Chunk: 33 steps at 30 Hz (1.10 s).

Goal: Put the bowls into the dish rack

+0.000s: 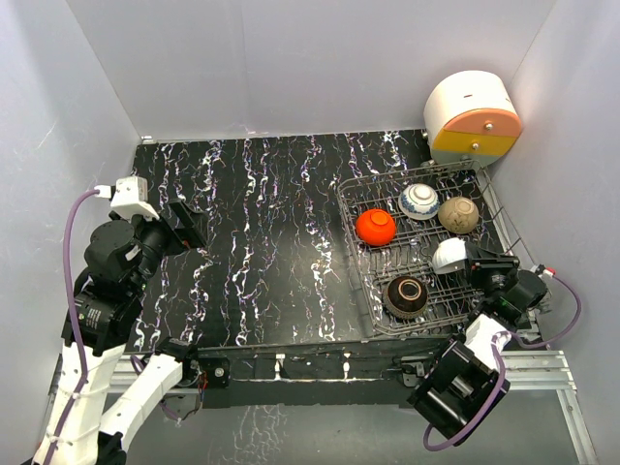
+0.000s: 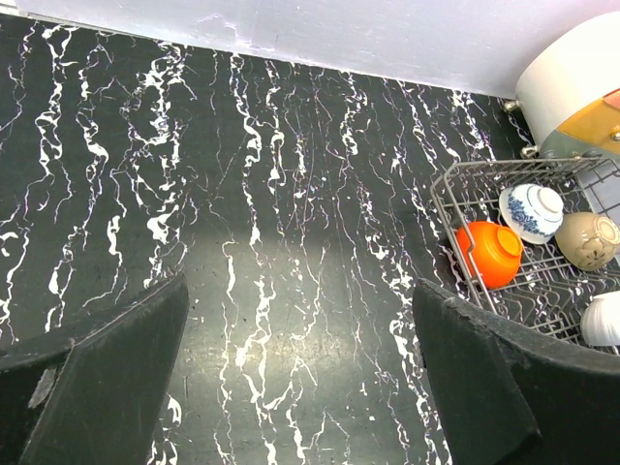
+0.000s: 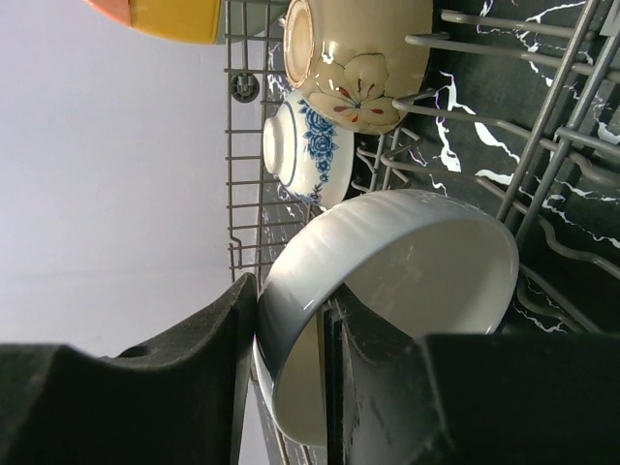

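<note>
The grey wire dish rack [image 1: 360,263] stands at the right of the table. In it are the red-orange bowl [image 1: 375,227], the blue-and-white bowl [image 1: 419,201], the tan bowl [image 1: 458,214] and the dark brown bowl [image 1: 406,295]. My right gripper [image 1: 472,260] is opening at the rim of the white bowl [image 1: 449,255], held on edge inside the rack; in the right wrist view the white bowl [image 3: 387,252] sits with its wall between the fingers [image 3: 208,349]. My left gripper [image 2: 300,358] is open and empty above the bare table at the left [image 1: 184,225].
A drum-shaped white, orange and yellow container [image 1: 473,116] stands behind the rack at the back right corner. White walls close in the table on three sides. The rack [image 2: 484,194] shows at the right edge of the left wrist view.
</note>
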{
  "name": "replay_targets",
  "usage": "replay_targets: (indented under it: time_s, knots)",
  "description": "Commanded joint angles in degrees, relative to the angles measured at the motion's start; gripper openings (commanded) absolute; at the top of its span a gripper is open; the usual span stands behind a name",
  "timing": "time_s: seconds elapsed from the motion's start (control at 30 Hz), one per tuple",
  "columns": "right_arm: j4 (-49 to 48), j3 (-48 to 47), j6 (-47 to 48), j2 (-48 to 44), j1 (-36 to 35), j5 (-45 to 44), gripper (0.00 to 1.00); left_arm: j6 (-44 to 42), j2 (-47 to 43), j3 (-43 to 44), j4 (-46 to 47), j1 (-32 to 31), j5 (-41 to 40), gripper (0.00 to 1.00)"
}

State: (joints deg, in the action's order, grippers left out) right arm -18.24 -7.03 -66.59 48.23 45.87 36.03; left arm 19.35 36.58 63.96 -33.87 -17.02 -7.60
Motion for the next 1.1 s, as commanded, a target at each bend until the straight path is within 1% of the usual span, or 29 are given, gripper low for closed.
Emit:
replay_targets:
  time_s: [0.0,0.13,0.27,0.5,0.63,0.7,1.0,1.07]
  knots:
    - [18.0,0.8,9.1,0.7,0.7,-3.2,0.32,0.7,-0.5,0.1,-0.1,-0.2,0.9,0.97]
    - [24.8,-0.8,12.9,0.1,1.0,-4.8,0.34,1.0,-1.0,0.4,-0.7,-0.2,1.0,0.97]
    - [32.6,-4.0,17.1,-0.4,1.0,-8.1,0.36,1.8,-1.4,0.3,-0.9,-0.3,1.5,0.97]
    - [41.0,-6.9,20.5,-2.1,1.1,-13.6,0.40,3.3,-2.2,-0.8,-0.9,-0.2,2.9,0.97]
    - [45.4,-9.9,22.9,-2.3,1.0,-19.4,0.42,3.5,-2.0,-0.6,-1.0,-0.3,3.4,0.97]
    - [47.1,-11.4,23.7,-2.1,1.0,-22.0,0.42,3.6,-2.0,-0.5,-0.9,-0.2,3.5,0.97]
    - [50.2,-12.2,22.4,-2.5,1.0,-25.5,0.43,4.7,-1.3,-0.5,-0.3,-0.2,4.6,0.97]
    - [50.1,-14.8,22.9,-2.9,1.0,-25.8,0.44,4.9,-1.2,-0.7,-0.2,-0.2,4.7,0.97]
